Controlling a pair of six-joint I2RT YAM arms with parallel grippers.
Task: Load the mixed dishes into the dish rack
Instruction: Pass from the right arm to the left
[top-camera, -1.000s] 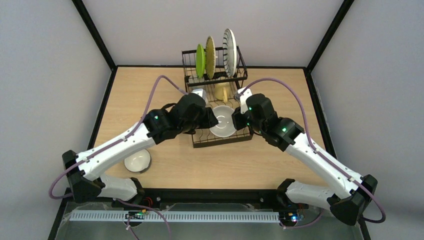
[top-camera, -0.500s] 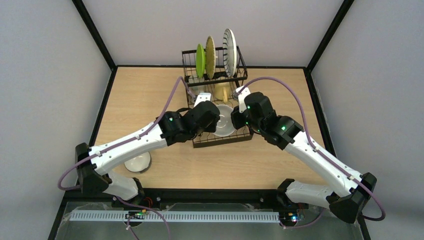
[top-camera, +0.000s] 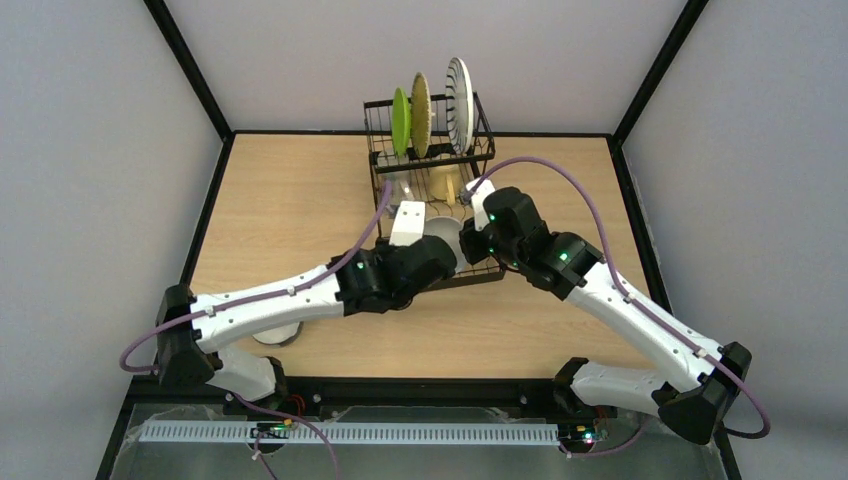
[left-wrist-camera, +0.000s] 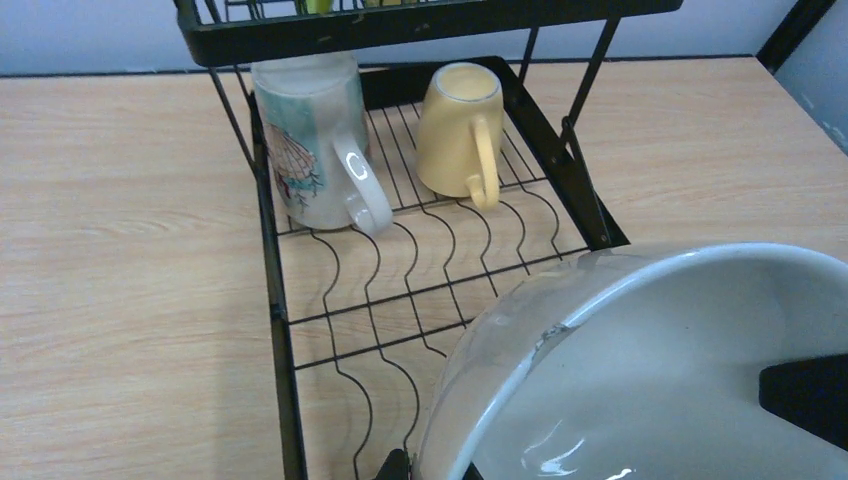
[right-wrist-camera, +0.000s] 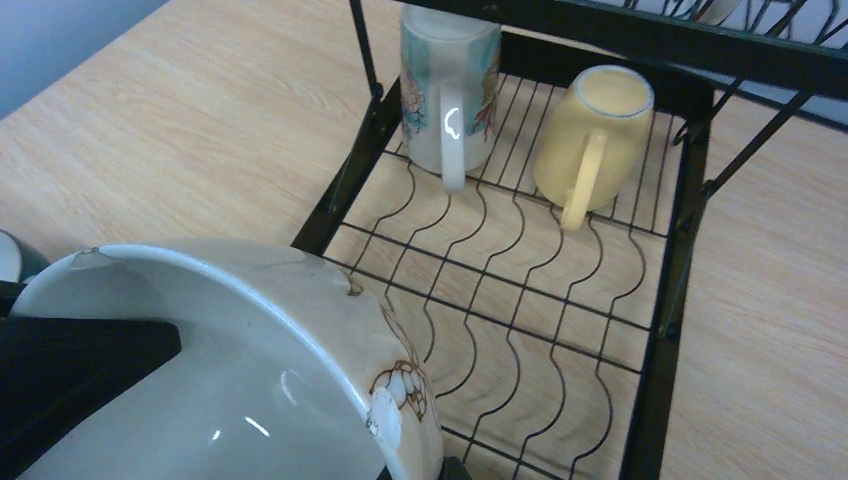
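Swung inward and newly closed, left gripper joins right gripper clamping the bowl

Bright even light, soft shadows, glare spots on bowl, mostly sharp

Surface: light wood table | directly on it: black wire dish rack, far middle | white bowl, near left, partly hidden

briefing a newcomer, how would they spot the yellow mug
Find the black wire dish rack. Two mugs sit on its lower tray, under the raised basket. Yours is the plain pale yellow mug, not the shell-printed white mug.
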